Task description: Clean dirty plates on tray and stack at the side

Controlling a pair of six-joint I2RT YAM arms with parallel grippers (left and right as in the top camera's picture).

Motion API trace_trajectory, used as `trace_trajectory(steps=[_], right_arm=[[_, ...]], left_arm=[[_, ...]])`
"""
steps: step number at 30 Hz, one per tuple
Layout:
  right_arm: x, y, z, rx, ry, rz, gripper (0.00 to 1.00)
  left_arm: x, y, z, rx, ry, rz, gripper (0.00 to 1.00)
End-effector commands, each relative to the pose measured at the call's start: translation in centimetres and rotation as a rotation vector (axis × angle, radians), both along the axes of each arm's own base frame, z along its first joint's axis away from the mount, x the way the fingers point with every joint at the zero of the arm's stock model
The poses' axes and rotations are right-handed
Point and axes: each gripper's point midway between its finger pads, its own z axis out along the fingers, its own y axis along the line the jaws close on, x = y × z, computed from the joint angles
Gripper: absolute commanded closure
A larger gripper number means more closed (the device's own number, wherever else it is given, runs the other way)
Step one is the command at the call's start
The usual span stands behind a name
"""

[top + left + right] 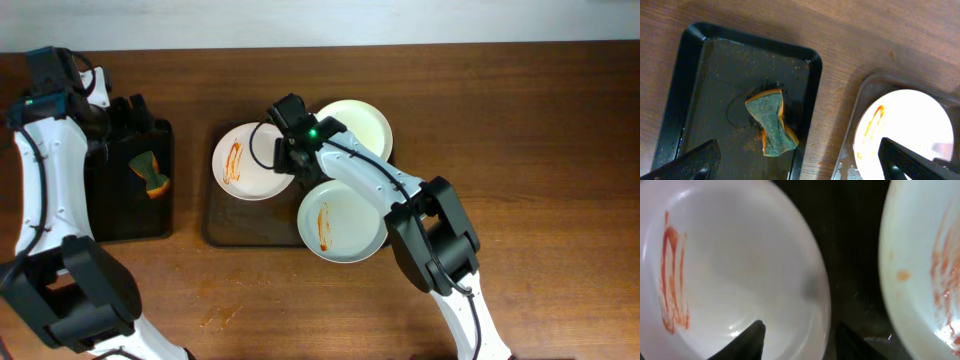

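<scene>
End effector (799, 332) (right arm's) parted, straddling rim of dirty plate (735, 255)

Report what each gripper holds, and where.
Nothing. Right gripper, open, straddles the rim of the sauce-streaked round white plate; left gripper hangs open over the green sponge.

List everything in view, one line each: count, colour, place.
plates: three, white, on the tray; orange-red streaks visible on all three
tray: one, brown-grey, table centre
black tray: one, black, table's left
sponge: one, green and orange, in the black tray
table: one, brown wood
left arm: white and black, jaws open above the black tray
right arm: white and black, jaws open astride the left plate's rim
</scene>
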Motion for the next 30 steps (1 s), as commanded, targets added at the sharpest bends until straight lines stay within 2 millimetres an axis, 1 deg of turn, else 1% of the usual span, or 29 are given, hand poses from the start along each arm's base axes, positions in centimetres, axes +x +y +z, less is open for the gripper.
trace_trajectory(steps=[1, 3, 6, 7, 9, 10, 11, 12, 13, 15, 16, 17, 18, 19, 20, 21, 22, 23, 25, 26, 27, 29, 30], right_arm=[[1.8, -0.5, -0.2, -0.029, -0.064, -0.047, 0.7], [2.0, -0.6, -0.3, -0.032, -0.073, -0.05, 0.76], [1.7, -0.6, -2.2, -0.046, -0.045, -0.044, 0.77], [1.4, -0.4, -2.7, -0.039, -0.027, -0.036, 0.77], [1.2, -0.2, -2.9, -0.032, -0.017, -0.028, 0.79], [1.1, -0.2, -2.9, -0.03, -0.012, -0.026, 0.91], [0.9, -0.2, -3.0, -0.033, -0.003, -0.025, 0.96], [0.6, -0.4, -3.2, -0.045, 0.009, -0.015, 0.96], [0.5, -0.4, -3.2, -0.046, 0.008, -0.001, 0.96], [0.5, -0.4, -3.2, -0.045, 0.008, -0.001, 0.96], [0.5, -0.4, -3.2, -0.046, 0.008, 0.0, 0.96], [0.5, -0.4, -3.2, -0.046, 0.007, 0.002, 0.96], [0.5, -0.4, -3.2, -0.046, 0.007, 0.002, 0.96], [0.6, -0.4, -3.2, -0.046, 0.006, 0.002, 0.96], [0.6, -0.3, -3.1, -0.045, 0.004, 0.002, 0.96], [0.6, -0.3, -3.2, -0.045, 0.004, 0.002, 0.96], [0.6, -0.3, -3.2, -0.051, -0.001, 0.021, 0.96], [0.6, -0.3, -3.2, -0.052, -0.001, 0.023, 0.96], [0.6, -0.3, -3.1, -0.052, -0.002, 0.023, 0.96], [0.6, -0.3, -3.1, -0.052, -0.002, 0.023, 0.96], [0.6, -0.3, -3.1, -0.052, -0.002, 0.023, 0.96], [0.4, -0.4, -3.2, -0.061, 0.001, 0.039, 0.96], [0.3, -0.5, -3.3, -0.069, 0.004, 0.051, 0.96]], left_arm=[[0.3, 0.2, 0.3, 0.01, -0.006, 0.009, 0.01], [0.3, 0.2, 0.3, 0.01, -0.007, 0.009, 0.01], [0.4, 0.2, -0.2, 0.006, 0.005, 0.009, 0.01], [0.5, 0.2, -0.8, 0.002, 0.018, 0.009, 0.01], [0.5, 0.3, -2.2, -0.014, 0.05, 0.019, 0.01], [0.4, 0.3, -3.3, -0.027, 0.078, 0.034, 0.01], [0.3, 0.3, -4.2, -0.041, 0.103, 0.05, 0.01], [0.2, 0.2, -5.3, -0.063, 0.133, 0.079, 0.08], [0.0, 0.2, -6.6, -0.093, 0.166, 0.129, 0.18], [-0.2, 0.1, -8.6, -0.127, 0.214, 0.186, 0.3], [-0.3, 0.5, -9.7, -0.113, 0.241, 0.198, 0.34], [-0.8, 1.5, -10.9, -0.068, 0.278, 0.251, 0.35], [-1.2, 2.1, -12.3, -0.047, 0.315, 0.29, 0.36], [-1.2, 2.1, -13.3, -0.05, 0.333, 0.289, 0.4], [-1.2, 2.1, -14.4, -0.051, 0.347, 0.289, 0.47], [-1.0, 2.1, -14.7, -0.052, 0.345, 0.289, 0.51], [-0.7, 2.2, -15.5, -0.051, 0.342, 0.289, 0.58], [-0.7, 2.2, -16.0, -0.053, 0.35, 0.289, 0.62], [-0.9, 2.2, -17.2, -0.057, 0.374, 0.288, 0.65], [-0.7, 2.2, -17.4, -0.056, 0.371, 0.288, 0.75], [-0.7, 2.2, -17.4, -0.056, 0.368, 0.289, 0.99], [-0.6, 2.2, -17.4, -0.056, 0.367, 0.288, 0.99], [-0.4, 2.3, -16.7, -0.055, 0.356, 0.287, 0.99]])
